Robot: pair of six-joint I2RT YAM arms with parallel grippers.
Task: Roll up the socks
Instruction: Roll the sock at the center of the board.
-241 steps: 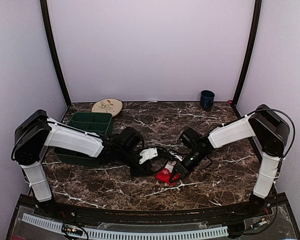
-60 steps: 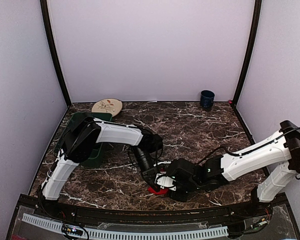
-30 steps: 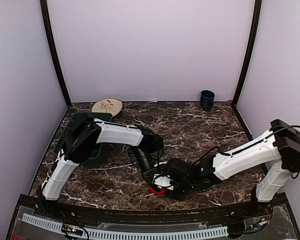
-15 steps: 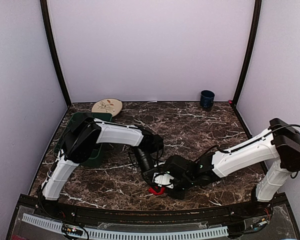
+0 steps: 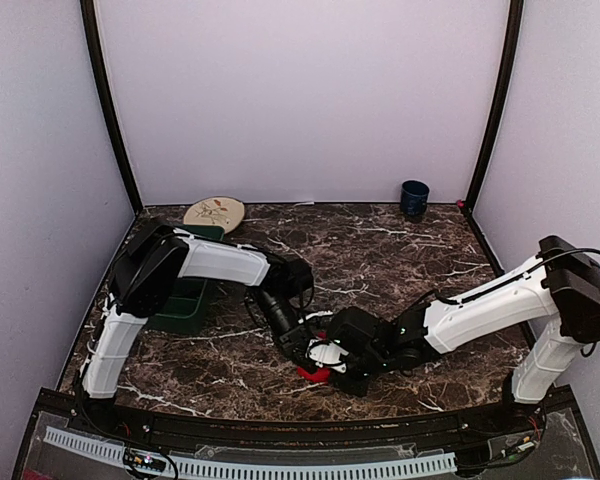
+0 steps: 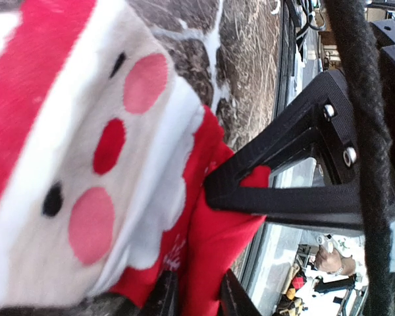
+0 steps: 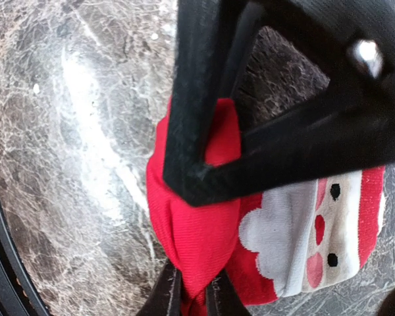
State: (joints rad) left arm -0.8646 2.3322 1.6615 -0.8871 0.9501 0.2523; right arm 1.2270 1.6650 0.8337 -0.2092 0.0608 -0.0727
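Observation:
A red sock [image 5: 314, 374] with a white Santa face lies bunched on the marble table near its front edge, between both grippers. My left gripper [image 5: 308, 360] reaches it from the back left. In the left wrist view a red fold [image 6: 217, 243] fills the narrow gap in my left gripper [image 6: 199, 299], touching both fingers. My right gripper [image 5: 327, 367] comes in from the right. In the right wrist view my right gripper [image 7: 192, 296] is shut on a fold of the same sock [image 7: 197, 224]. Each wrist view shows the other gripper's black finger pressed against the fabric.
A green bin [image 5: 185, 290] stands at the left behind the left arm. A round plate [image 5: 214, 212] lies at the back left, and a dark blue cup [image 5: 414, 197] stands at the back right. The table's front edge runs just below the sock.
My right gripper has closed on the red fold and shifted slightly left. My left arm has drawn back a little and its jaws have closed slightly. The sock stays in place.

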